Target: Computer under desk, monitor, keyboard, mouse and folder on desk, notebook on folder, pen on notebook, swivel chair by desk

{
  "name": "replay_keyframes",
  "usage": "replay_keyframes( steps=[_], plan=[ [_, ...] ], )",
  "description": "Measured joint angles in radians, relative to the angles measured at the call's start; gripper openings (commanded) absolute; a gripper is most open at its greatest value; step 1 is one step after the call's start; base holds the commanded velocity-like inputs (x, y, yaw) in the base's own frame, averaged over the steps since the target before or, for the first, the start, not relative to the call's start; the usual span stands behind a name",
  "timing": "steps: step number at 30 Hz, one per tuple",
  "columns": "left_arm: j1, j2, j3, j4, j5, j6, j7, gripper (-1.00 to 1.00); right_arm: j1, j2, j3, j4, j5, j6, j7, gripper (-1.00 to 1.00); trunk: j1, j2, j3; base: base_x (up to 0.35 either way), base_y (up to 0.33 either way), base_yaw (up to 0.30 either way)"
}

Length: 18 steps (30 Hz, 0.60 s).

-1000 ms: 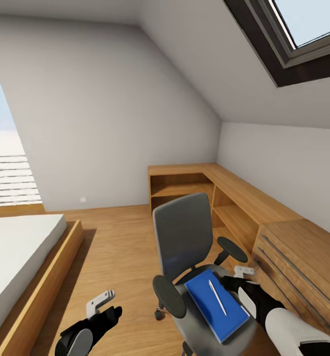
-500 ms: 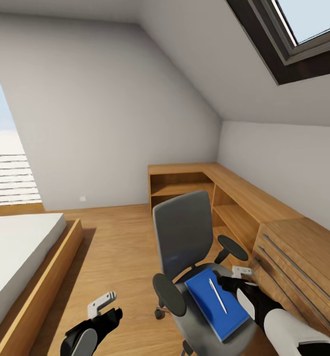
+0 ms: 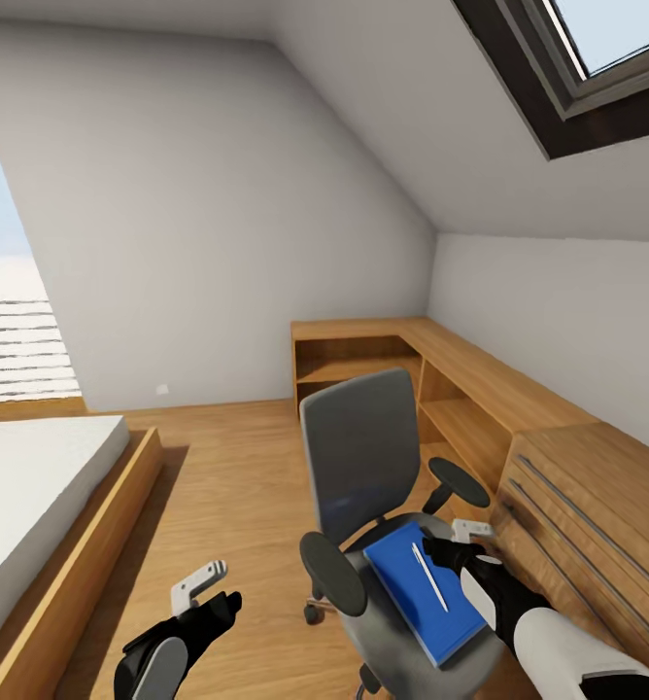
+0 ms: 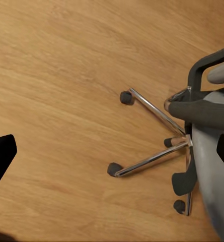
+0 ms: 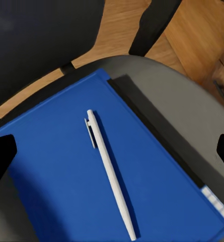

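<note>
The swivel chair [image 3: 358, 452] stands in the middle of the bedroom, grey backrest upright, chrome base [image 4: 152, 136] on the wood floor. On its seat [image 5: 192, 121] lies the blue folder [image 3: 417, 595] with the pale pen [image 3: 428, 577] lying on top of it. My right gripper [image 3: 465, 541] hovers open just past the folder's far right corner; the right wrist view looks down on the folder [image 5: 66, 186] and pen [image 5: 109, 169] between its spread fingers. My left gripper [image 3: 204, 587] hangs open over the floor to the left of the chair. The desk, monitor, keyboard, mouse, computer and notebook are out of view.
A white-sheeted bed [image 3: 33, 486] in a wooden frame fills the left. A low wooden shelf unit [image 3: 383, 360] runs along the back and right walls, ending in a wooden drawer unit [image 3: 587, 506] close to the chair's right side. Bare floor [image 3: 227, 476] lies between bed and chair.
My right gripper has edged slightly closer to the folder's far corner. The view has shifted a little. The chair, folder and pen have stayed put.
</note>
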Motion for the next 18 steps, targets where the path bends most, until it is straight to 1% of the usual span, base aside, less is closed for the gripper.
replay_keyframes(
  steps=[8, 16, 18],
  plan=[
    [0.000, 0.000, 0.001, -0.001, 0.000, 0.000, -0.001, 1.00, 0.000, 0.000, 0.000, 0.000, 0.000, -0.002, -0.001, 1.00, 0.031, -0.056, -0.025, 0.000, 0.000, 0.000],
    [0.000, 0.000, 0.001, -0.001, 0.000, 0.000, -0.001, 1.00, 0.000, 0.000, 0.000, 0.001, -0.001, -0.002, -0.001, 1.00, 0.031, -0.056, -0.025, 0.000, 0.000, 0.000],
    [0.000, 0.000, 0.001, -0.001, -0.001, 0.000, -0.001, 1.00, 0.000, 0.000, 0.000, 0.001, -0.001, -0.002, -0.001, 1.00, 0.038, -0.070, -0.031, 0.000, 0.000, 0.000]
  ],
)
